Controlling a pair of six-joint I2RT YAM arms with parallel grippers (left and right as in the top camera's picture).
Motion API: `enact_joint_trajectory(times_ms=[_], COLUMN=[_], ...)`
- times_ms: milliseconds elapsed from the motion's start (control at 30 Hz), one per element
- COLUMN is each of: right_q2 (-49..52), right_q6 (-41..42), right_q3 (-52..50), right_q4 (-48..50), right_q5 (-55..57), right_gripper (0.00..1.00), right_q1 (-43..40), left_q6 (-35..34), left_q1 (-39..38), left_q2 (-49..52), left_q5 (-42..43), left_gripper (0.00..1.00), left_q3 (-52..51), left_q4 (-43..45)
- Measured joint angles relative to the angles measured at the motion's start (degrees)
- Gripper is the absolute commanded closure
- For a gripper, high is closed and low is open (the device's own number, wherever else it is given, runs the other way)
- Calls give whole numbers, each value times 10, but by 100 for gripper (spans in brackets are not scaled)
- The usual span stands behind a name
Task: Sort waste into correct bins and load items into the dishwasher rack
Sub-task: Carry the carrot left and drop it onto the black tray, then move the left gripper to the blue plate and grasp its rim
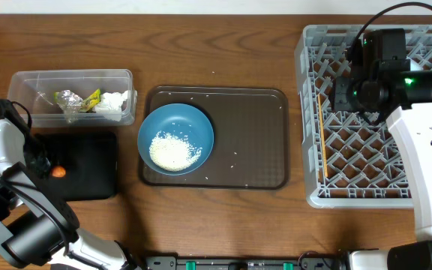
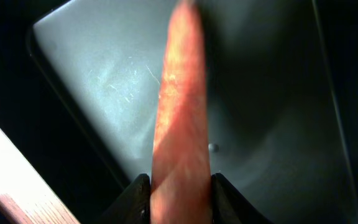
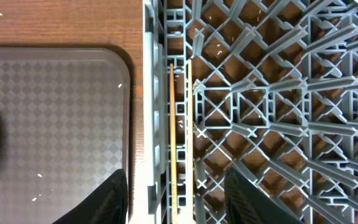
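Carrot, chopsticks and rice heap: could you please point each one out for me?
carrot [image 2: 179,112]: left wrist view, middle of its body.
chopsticks [image 3: 171,124]: right wrist view, the left stick's shaft.
rice heap [image 1: 175,151]: overhead view, centre of the heap.

Nothing written could be read in any view: no label, brand, number or sign. Any print on the wrapper [image 1: 91,100] in the tub [image 1: 21,79] was too small to make out.
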Motion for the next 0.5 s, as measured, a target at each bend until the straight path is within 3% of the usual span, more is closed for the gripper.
enact_joint_trajectory(times_ms=[167, 367, 500], right_q2=[0, 0, 0], right_q6=[0, 0, 0], right_q3=[0, 0, 0], right_q4=[0, 0, 2], right_q5=[0, 9, 12], right_gripper=[55, 55, 54], right_q1=[0, 0, 0], left_q6=[2, 2, 9], left_q1=[0, -2, -24], left_q2=[0, -17, -83], left_q5=[6, 46, 103], left_gripper=[40, 37, 36], left_q3=[0, 3, 5], left_q4=[-4, -17, -12])
